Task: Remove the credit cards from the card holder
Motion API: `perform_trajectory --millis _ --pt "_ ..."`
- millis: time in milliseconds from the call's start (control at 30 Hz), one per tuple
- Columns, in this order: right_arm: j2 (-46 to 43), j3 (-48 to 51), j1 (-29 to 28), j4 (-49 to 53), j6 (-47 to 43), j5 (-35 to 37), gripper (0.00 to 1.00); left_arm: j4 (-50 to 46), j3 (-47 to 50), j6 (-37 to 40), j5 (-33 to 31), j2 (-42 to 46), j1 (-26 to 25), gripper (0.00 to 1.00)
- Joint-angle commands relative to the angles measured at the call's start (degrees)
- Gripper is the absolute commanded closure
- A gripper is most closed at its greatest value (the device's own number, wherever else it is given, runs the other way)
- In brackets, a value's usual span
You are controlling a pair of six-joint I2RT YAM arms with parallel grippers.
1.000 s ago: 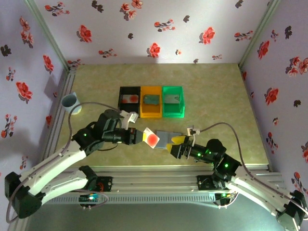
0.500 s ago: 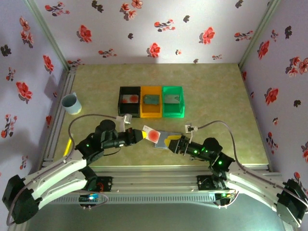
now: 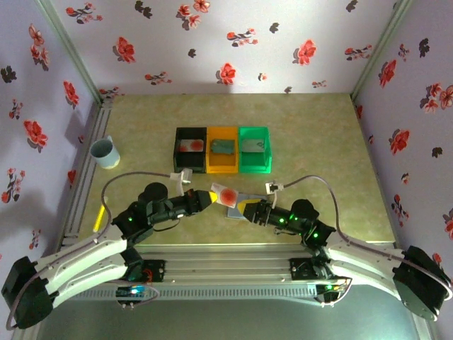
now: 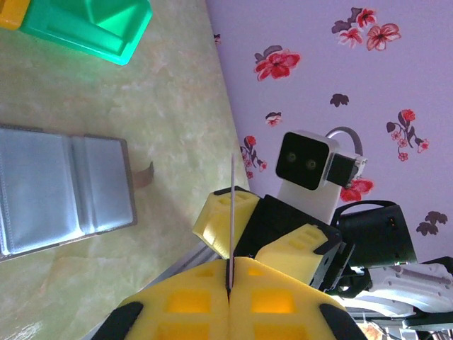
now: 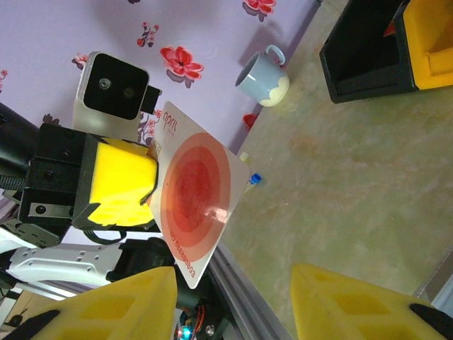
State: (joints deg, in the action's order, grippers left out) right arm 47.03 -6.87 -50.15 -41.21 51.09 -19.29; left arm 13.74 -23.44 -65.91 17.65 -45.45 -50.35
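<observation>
The left tool [image 3: 208,199] is shut tight on a white card [image 3: 226,196] with a red round spot. It pinches the card by one edge and holds it up off the worktop [image 3: 318,142]. In the left wrist view the yellow fingers [image 4: 184,304] press together on the thin card [image 4: 231,212], which is seen edge-on.

The right tool [image 3: 245,207] faces the left one from the right. Its fingers [image 5: 106,308] stand apart with nothing between them. The card [image 5: 198,205] hangs just in front of them.

The holder [image 4: 64,188] lies open and flat on the worktop, in the middle near the arms, right below the two tools.

Farther back stand three bins in a row: black [image 3: 190,146] on the left, orange [image 3: 221,159] in the middle, green [image 3: 255,159] on the right. Each has one of the other cards [image 3: 253,144] inside. A blue cup [image 3: 105,151] stands far to the left.
</observation>
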Motion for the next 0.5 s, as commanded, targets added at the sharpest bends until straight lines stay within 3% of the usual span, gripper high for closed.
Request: perform_trajectory --millis 0,467 --pt "1.2 -1.9 -0.2 -4.9 0.2 -0.9 0.56 3.5 1.2 -1.0 -1.8 0.1 -0.9 1.0" --pt "8.7 -4.7 -0.9 -10.8 0.3 -3.3 0.67 6.2 2.5 -2.0 -3.0 0.0 -2.6 1.0"
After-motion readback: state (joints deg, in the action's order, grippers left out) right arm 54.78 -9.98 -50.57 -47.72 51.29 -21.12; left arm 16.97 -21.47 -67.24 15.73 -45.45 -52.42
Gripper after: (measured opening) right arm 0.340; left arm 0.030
